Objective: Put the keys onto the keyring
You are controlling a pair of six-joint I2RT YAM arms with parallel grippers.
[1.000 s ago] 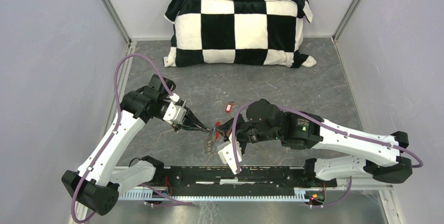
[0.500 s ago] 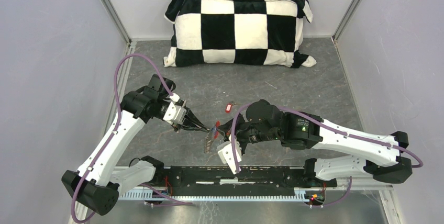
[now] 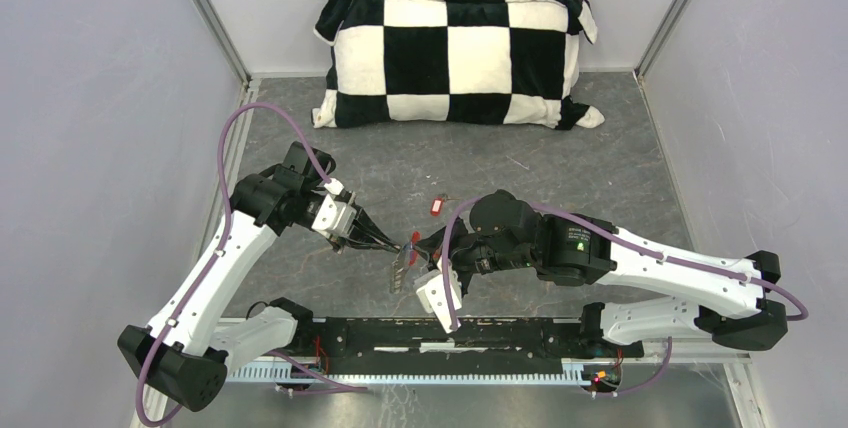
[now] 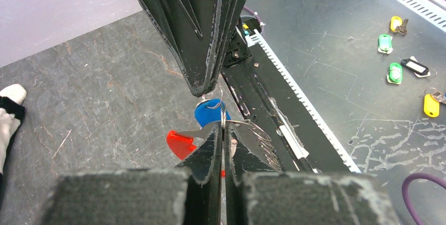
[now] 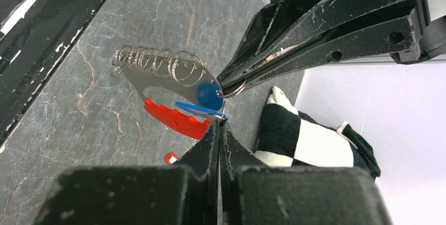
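My two grippers meet tip to tip above the table's near middle. The left gripper (image 3: 403,244) (image 4: 223,126) is shut on a thin silver keyring (image 4: 223,117), edge-on between its fingers. The right gripper (image 3: 420,245) (image 5: 219,124) is shut on a blue tag (image 5: 202,110) that hangs by a small ring. A flat silver plate carrying several wire rings (image 5: 158,64) and a red plastic piece (image 5: 176,120) dangle from the same cluster. A key with a red-and-white tag (image 3: 435,205) lies on the table just beyond. I cannot make out the key blades.
A checkered pillow (image 3: 455,56) lies along the back wall. The black base rail (image 3: 470,333) runs along the near edge below the grippers. Several coloured tags, among them a green one (image 4: 394,72) and a yellow one (image 4: 431,104), lie on the metal floor beyond the rail.
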